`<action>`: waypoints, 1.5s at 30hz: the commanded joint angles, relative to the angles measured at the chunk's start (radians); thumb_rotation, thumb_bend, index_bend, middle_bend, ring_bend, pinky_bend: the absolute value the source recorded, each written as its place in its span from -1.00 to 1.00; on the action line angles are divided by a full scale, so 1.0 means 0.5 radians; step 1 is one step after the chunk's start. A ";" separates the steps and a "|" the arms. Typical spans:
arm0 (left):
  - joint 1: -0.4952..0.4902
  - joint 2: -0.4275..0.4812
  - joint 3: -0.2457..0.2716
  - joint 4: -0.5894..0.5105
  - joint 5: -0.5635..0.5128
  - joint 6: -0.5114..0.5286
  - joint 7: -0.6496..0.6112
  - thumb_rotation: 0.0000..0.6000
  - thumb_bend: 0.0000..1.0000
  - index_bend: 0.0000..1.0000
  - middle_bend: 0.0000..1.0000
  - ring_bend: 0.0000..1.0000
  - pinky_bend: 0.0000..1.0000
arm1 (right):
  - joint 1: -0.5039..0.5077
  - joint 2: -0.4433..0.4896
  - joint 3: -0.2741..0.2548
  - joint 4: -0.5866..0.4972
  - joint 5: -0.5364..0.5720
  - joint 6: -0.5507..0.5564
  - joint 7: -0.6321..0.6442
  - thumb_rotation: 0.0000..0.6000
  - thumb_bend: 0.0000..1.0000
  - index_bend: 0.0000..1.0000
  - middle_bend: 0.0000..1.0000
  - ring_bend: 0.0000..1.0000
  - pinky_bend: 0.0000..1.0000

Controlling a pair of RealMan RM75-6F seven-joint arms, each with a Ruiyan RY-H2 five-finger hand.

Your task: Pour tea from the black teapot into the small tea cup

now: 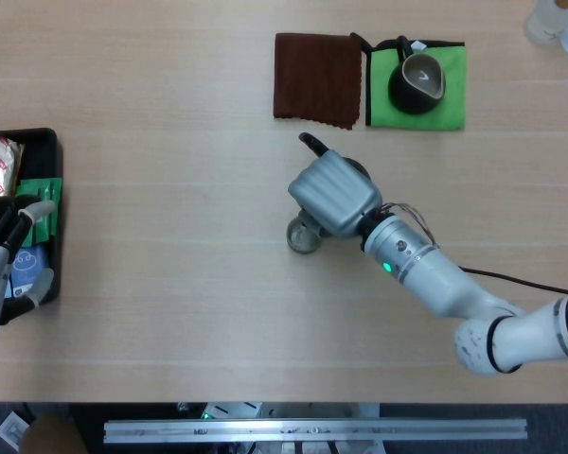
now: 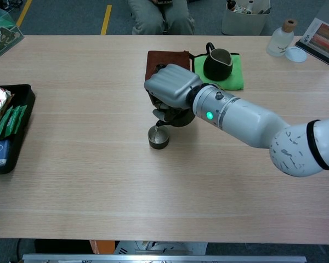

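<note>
My right hand (image 1: 333, 193) (image 2: 170, 86) grips the black teapot (image 2: 174, 115), which is mostly hidden under it; the handle (image 1: 314, 144) sticks out behind the hand in the head view. The pot is tilted with its spout down over the small tea cup (image 2: 158, 137) (image 1: 302, 236), which stands on the table just left of and below the hand. At the left edge of the head view my left hand (image 1: 2, 255) hangs over the black tray, fingers apart and holding nothing.
A brown cloth (image 1: 317, 79) and a green mat (image 1: 447, 85) carrying a dark pitcher (image 1: 417, 81) lie at the back. A black tray (image 2: 19, 109) of packets sits at the left edge. A bottle (image 2: 279, 38) stands back right.
</note>
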 commanded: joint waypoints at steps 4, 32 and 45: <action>0.008 -0.003 -0.015 -0.001 0.006 -0.013 0.004 1.00 -0.44 -0.57 -0.57 -0.61 -0.61 | 0.023 0.011 -0.017 -0.003 0.022 0.017 -0.011 0.89 -0.11 1.00 1.00 0.95 -0.79; 0.028 0.001 -0.054 -0.037 0.027 -0.089 0.048 1.00 -0.44 -0.58 -0.57 -0.61 -0.63 | -0.202 -0.026 -0.060 -0.020 -0.229 0.246 0.476 0.98 -0.11 1.00 1.00 0.95 -0.79; 0.010 0.016 -0.078 -0.072 0.016 -0.142 0.086 1.00 -0.44 -0.59 -0.57 -0.61 -0.63 | -0.441 0.134 -0.070 -0.065 -0.422 0.297 0.917 1.00 -0.12 1.00 1.00 0.95 -0.79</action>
